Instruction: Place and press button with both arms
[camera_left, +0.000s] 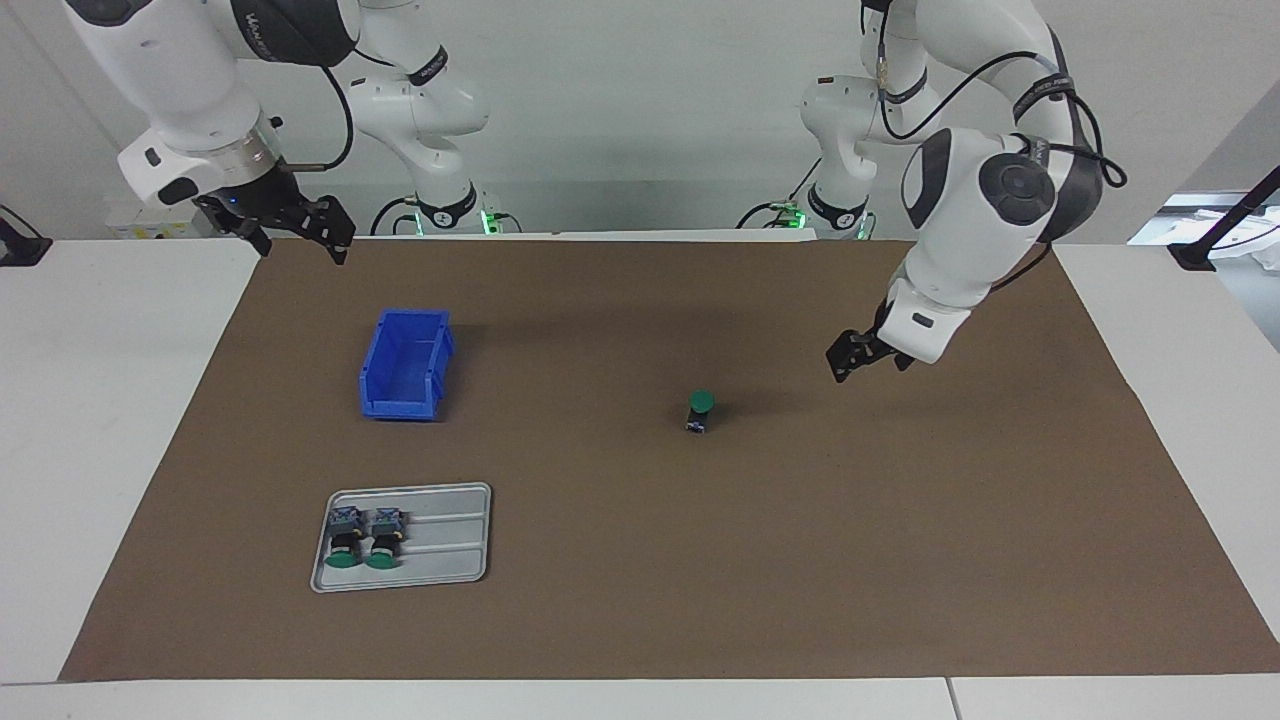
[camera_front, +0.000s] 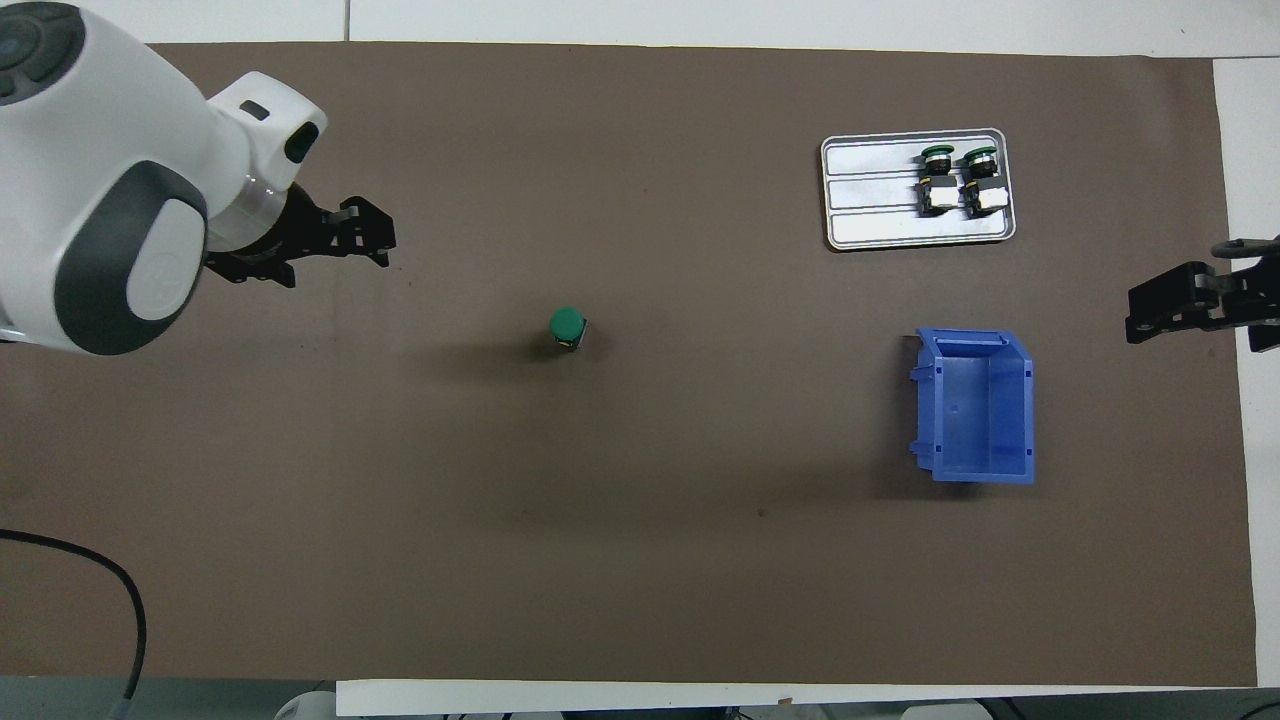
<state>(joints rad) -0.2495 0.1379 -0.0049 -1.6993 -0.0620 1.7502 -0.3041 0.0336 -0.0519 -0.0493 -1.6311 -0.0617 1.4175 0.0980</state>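
One button (camera_left: 701, 410) stands upright on the brown mat near the table's middle, green cap up; it also shows in the overhead view (camera_front: 567, 325). Two like buttons (camera_left: 364, 538) lie side by side on a grey tray (camera_left: 450, 540). My left gripper (camera_left: 840, 370) hangs well above bare mat toward the left arm's end from the standing button, apart from it and holding nothing; the overhead view shows it too (camera_front: 383, 240). My right gripper (camera_left: 298, 248) is raised over the mat's edge at the right arm's end, open and empty, also in the overhead view (camera_front: 1140, 315).
An empty blue bin (camera_left: 405, 365) sits on the mat toward the right arm's end, nearer to the robots than the tray. It also shows in the overhead view (camera_front: 975, 405), as does the tray (camera_front: 870, 190). White table borders the mat.
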